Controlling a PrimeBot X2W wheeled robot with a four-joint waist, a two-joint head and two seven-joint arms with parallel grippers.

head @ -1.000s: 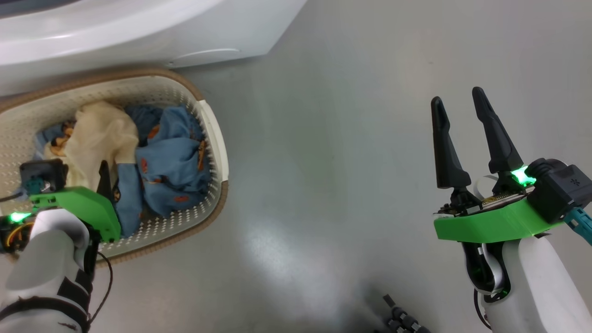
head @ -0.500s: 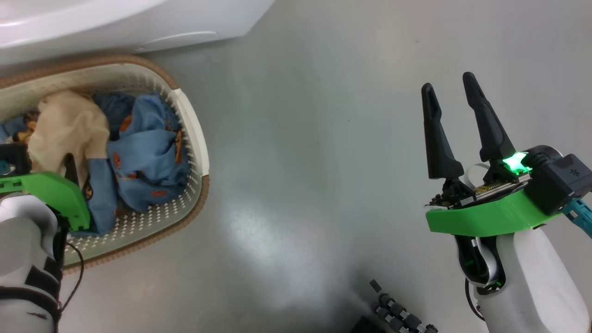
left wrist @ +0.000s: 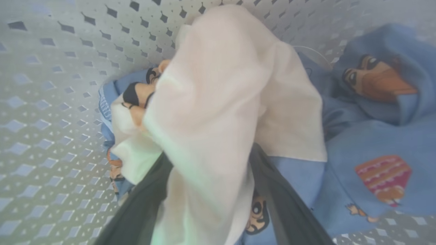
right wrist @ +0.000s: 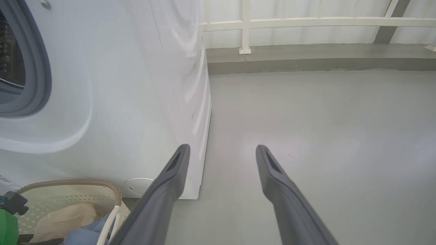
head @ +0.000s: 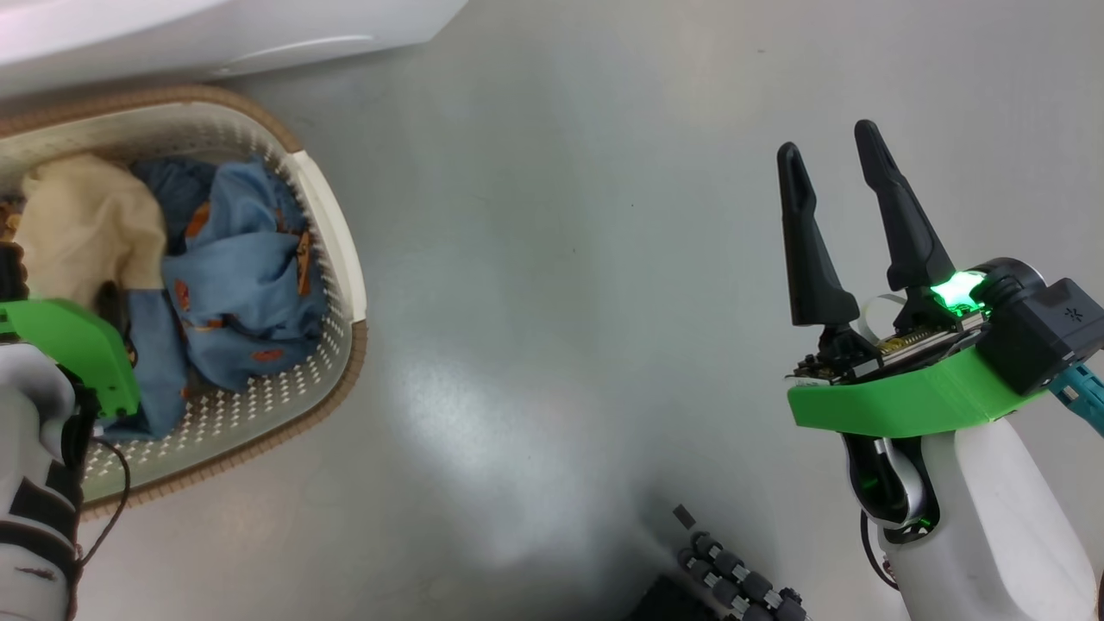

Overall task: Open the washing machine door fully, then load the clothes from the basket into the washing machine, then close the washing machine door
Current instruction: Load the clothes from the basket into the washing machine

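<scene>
The cream basket [head: 332,233] sits on the floor against the white washing machine [head: 216,34]. Blue and cream clothes [head: 241,285] lie bunched in it. My left gripper [left wrist: 211,153] reaches down into the basket, open, its two dark fingers astride a fold of cream cloth [left wrist: 221,85]. Blue bear-print fabric [left wrist: 374,136] lies beside that fold. My right gripper [head: 826,140] hangs open over bare floor, well right of the basket, with nothing between its fingers. The right wrist view shows the machine's grey gasket [right wrist: 41,68] and a sliver of drum. The washing machine door is out of view.
Grey floor [head: 561,259] stretches between the basket and my right arm. A low kerb with a white railing [right wrist: 306,23] bounds it beyond the machine. Black rollers of my base [head: 733,578] show at the bottom of the head view.
The whole head view has shifted, so the basket and machine sit further left and up. The left wrist has stayed over the basket. Both grippers stay open.
</scene>
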